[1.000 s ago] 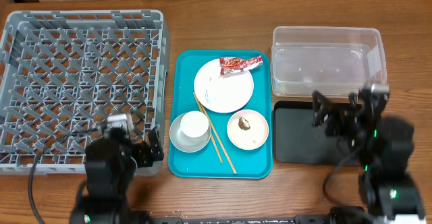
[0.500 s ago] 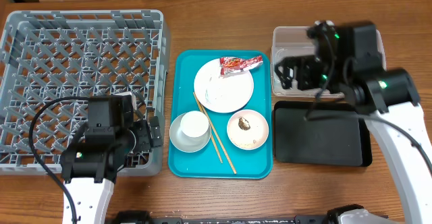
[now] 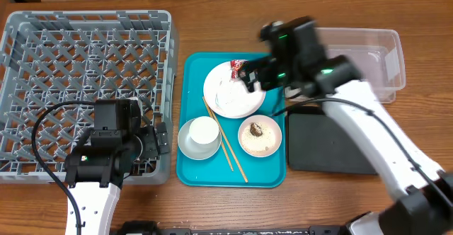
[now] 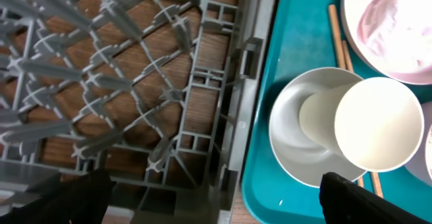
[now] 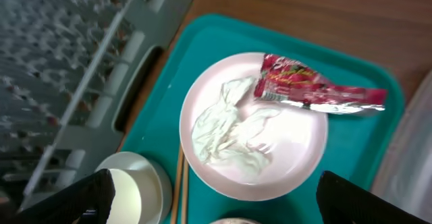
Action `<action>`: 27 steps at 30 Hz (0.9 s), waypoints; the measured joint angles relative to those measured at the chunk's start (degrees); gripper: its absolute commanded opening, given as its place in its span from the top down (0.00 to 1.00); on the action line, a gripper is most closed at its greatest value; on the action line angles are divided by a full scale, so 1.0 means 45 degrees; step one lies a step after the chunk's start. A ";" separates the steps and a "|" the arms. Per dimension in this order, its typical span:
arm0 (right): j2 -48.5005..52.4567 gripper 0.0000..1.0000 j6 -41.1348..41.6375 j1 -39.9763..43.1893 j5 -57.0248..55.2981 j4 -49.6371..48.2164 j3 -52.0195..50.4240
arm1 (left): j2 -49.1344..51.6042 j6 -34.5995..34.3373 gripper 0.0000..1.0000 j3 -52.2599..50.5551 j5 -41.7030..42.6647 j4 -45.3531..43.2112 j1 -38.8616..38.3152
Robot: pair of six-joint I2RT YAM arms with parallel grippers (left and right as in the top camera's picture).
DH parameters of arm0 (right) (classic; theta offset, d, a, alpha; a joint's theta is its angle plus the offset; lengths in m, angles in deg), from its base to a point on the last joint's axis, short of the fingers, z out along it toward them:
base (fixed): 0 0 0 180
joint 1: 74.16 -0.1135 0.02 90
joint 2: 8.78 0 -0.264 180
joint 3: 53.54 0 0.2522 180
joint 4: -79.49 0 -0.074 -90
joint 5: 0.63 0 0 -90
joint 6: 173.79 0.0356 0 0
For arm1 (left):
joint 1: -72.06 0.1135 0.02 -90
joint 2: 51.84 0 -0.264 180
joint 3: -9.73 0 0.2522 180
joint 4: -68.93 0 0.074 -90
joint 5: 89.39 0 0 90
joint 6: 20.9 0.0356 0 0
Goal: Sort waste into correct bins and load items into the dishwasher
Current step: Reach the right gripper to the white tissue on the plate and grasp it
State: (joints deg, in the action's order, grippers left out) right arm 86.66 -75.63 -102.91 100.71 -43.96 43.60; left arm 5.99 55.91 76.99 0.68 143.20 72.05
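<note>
Table [image 3: 226, 23]: right gripper [image 3: 249, 76] over plate [image 3: 225, 102] edge.

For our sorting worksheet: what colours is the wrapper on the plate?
Red and silver; the wrapper shows best in the right wrist view.

Wood table [image 3: 226, 23]: grey rack [image 3: 85, 58], teal tray [image 3: 195, 173], clear tub [image 3: 382, 51], blk tray [image 3: 318, 150].

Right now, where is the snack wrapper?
In the right wrist view, the snack wrapper lies on the upper-right rim of the white plate, inside the teal tray.
</note>
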 measured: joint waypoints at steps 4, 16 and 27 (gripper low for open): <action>0.1355 0.07 0.0452 -0.0957 -0.0801 -0.0423 0.0000 | 0.0000 -0.0092 0.00 0.0136 -0.0160 0.0369 0.0923; 0.4405 0.30 0.2220 -0.2050 -0.1491 -0.1953 0.0000 | 0.0000 -0.0097 0.00 0.0267 -0.0272 0.0369 0.2696; 0.5377 0.96 0.3143 -0.2089 -0.1627 -0.1263 0.0447 | 0.0000 -0.0097 0.00 0.0282 -0.0272 0.0369 0.2691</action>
State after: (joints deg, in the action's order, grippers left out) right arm 110.85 -61.49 -112.31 93.39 -49.65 45.61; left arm 5.99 55.47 78.25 -0.54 144.86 84.15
